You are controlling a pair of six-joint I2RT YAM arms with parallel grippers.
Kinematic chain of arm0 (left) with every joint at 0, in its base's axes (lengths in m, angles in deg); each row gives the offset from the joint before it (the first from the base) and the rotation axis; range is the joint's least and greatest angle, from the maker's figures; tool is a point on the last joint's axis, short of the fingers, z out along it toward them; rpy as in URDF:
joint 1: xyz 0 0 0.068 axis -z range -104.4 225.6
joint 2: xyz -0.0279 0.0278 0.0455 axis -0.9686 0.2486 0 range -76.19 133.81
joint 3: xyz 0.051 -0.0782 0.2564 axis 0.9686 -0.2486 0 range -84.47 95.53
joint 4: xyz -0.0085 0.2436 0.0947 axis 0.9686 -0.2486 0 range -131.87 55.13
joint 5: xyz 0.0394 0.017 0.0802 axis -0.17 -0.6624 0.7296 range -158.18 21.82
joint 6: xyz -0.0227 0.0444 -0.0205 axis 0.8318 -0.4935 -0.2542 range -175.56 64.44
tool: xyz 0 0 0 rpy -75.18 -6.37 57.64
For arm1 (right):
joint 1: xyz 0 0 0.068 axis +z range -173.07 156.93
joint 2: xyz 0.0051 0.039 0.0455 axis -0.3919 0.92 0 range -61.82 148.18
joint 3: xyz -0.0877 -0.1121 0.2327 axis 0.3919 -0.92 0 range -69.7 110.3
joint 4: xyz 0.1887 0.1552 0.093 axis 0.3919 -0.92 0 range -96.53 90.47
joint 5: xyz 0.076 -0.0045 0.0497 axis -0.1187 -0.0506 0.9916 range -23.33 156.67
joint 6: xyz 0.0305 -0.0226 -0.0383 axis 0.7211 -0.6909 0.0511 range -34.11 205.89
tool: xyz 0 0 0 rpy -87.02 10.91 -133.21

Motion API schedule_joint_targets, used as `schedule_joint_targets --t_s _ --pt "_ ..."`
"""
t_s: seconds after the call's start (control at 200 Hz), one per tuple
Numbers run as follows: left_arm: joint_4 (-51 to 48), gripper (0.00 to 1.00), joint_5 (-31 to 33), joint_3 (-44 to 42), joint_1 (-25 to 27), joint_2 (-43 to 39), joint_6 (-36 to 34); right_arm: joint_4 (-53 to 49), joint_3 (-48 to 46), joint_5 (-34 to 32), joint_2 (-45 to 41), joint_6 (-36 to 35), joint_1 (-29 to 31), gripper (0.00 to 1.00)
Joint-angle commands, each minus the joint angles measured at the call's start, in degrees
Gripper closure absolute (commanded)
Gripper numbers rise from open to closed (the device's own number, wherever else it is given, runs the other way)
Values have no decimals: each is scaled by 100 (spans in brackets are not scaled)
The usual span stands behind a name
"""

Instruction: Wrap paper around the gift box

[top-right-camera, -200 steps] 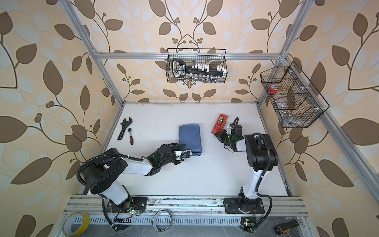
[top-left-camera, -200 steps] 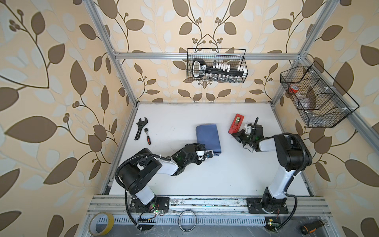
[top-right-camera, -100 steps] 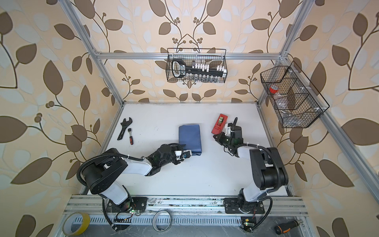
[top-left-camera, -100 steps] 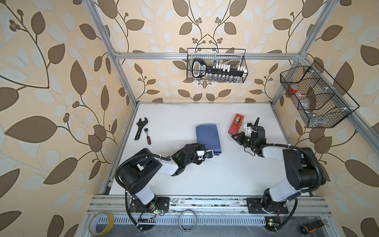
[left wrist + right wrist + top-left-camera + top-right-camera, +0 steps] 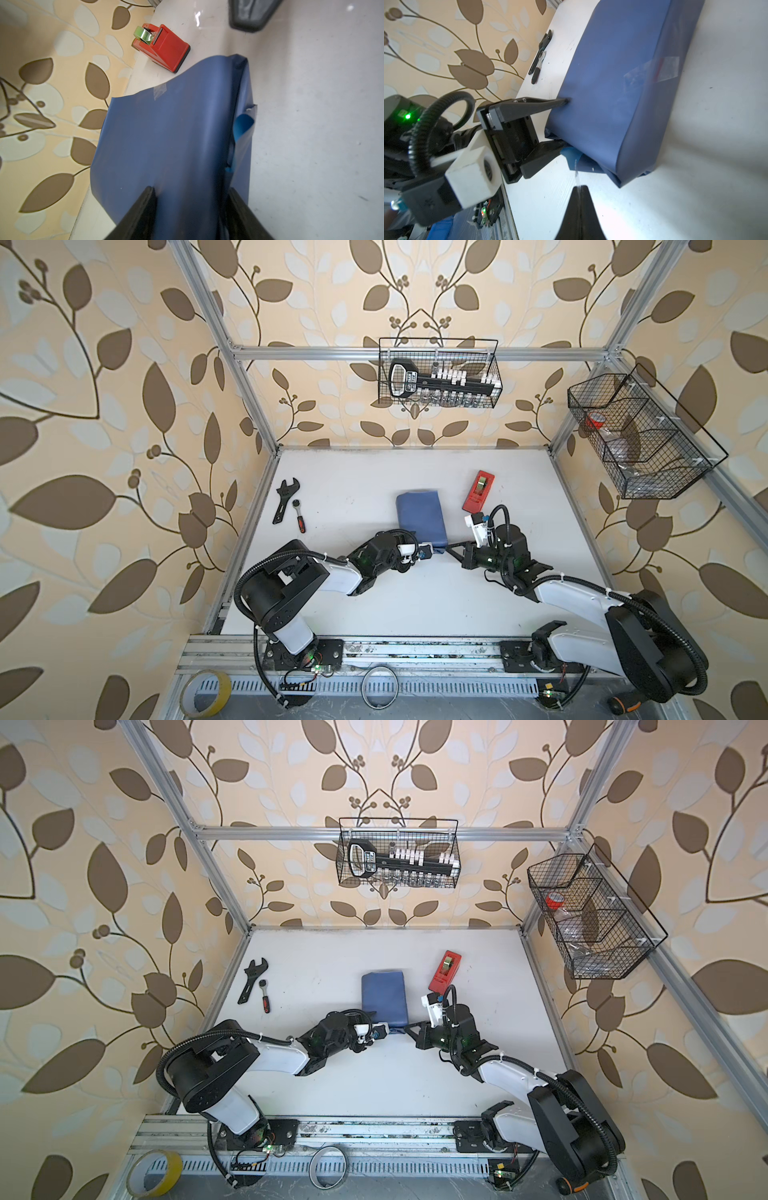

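The paper [image 5: 419,514] fully encloses the gift box, which lies hidden at mid-tabletop [image 5: 374,614]. The left hand [image 5: 430,551] reaches in low and clamps the parcel's near end at medium width, probably to steady the loose end fold for taping. The right hand [image 5: 449,549], pinched shut on what appears to be a clear tape strip [image 5: 577,178], points at that end.

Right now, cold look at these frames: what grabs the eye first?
The slate-blue paper, folded into a taped parcel mid-table, with the left pincer clamped on its near end and the shut right pincer pointing at that same end. Next, the red tape dispenser just right of the parcel toward the back, and the wrench near the left edge.
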Motion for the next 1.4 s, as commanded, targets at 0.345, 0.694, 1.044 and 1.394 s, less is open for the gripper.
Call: schedule_joint_targets --t_s 0.345,0.694,1.044,1.394 --pt "-625 46 130 -21 6 153 -154 1004 -26 611 651 -538 701 100" --pt "-640 46 130 -23 11 142 -138 1530 251 584 1518 -488 877 100" --pt "-648 46 120 -7 6 145 -147 1852 487 476 1892 -319 891 100" --pt "-646 46 114 -13 6 139 -135 1974 660 317 2148 -170 867 100"
